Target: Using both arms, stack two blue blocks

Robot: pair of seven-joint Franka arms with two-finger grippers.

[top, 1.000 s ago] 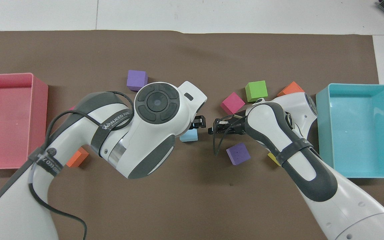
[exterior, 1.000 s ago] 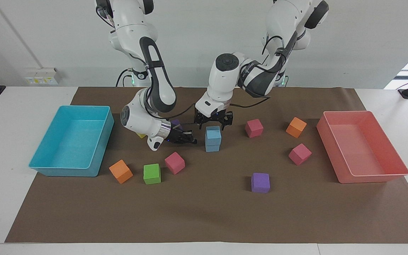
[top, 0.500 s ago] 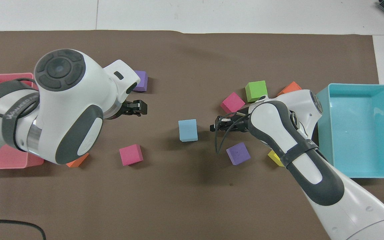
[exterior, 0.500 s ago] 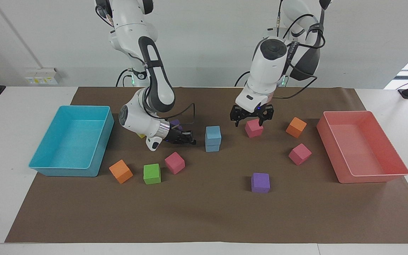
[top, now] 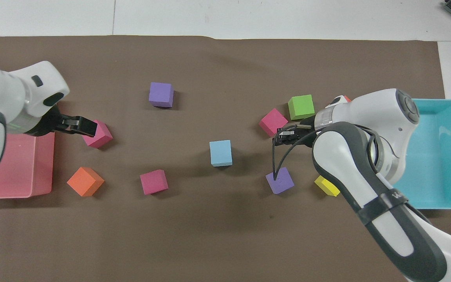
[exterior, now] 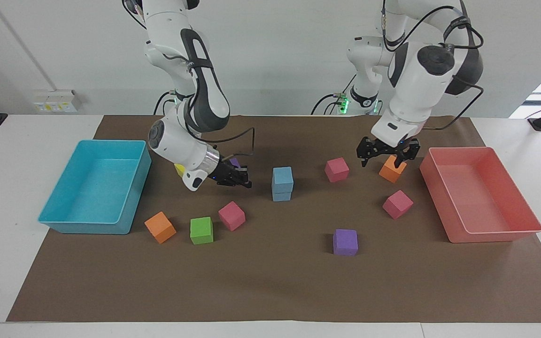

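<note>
While 2 blue blocks (exterior: 282,183) sit stacked mid-bench, the right pincer (exterior: 241,180), at their 9 o'clock facing, is empty; it is shut. At their 3 o'clock, the left pincer (exterior: 387,156) hangs spread over a pink cube (exterior: 391,170).

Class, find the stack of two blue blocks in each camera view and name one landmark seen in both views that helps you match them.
Facing view: the blue blocks stand stacked near the mat's middle, both cubes showing.
Overhead view: the blue blocks sit at the middle of the picture, and mainly the top cube shows.
Shared landmark: the green cube, toward the right arm's end of the table and farther from the robots than the stack.
</note>
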